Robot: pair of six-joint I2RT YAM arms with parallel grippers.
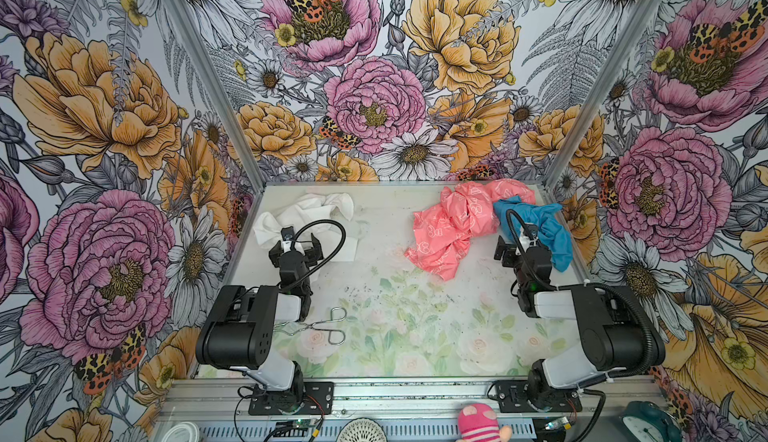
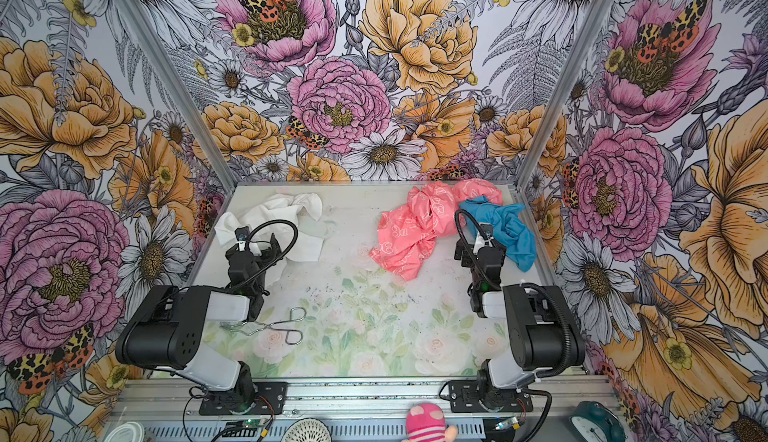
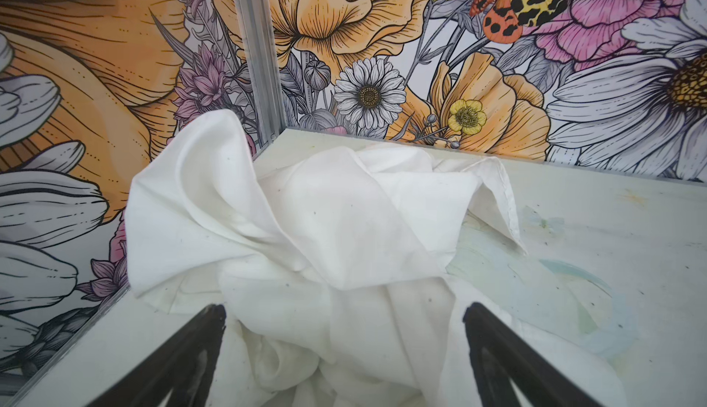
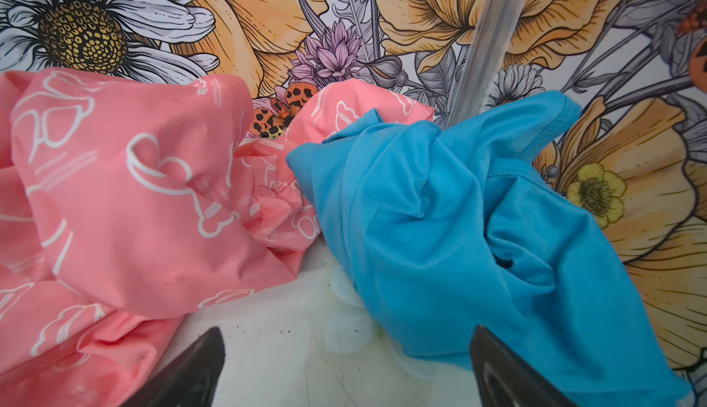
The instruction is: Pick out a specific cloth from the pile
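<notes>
The left gripper (image 3: 344,309) gapes wide over the white cloth (image 1: 309,211), though I can't tell if they touch. The cloth lies crumpled left of centre in both top views, well apart from the pile (image 1: 457,220). It looks limp and light, best pinched at a raised fold; the right gripper (image 4: 346,332) is wide and empty too.

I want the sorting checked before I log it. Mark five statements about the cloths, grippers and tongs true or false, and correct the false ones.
1. The white cloth lies apart from the coral-pink cloth. True.
2. The left gripper is shut on the white cloth. False: its jaws stand open over the cloth and pinch nothing.
3. The blue cloth lies against the coral-pink cloth. True.
4. The metal tongs lie on the coral-pink cloth. False: they lie on the bare table, by the left arm.
5. The right gripper holds the blue cloth. False: its jaws are open in front of the cloth and grip nothing.
</notes>
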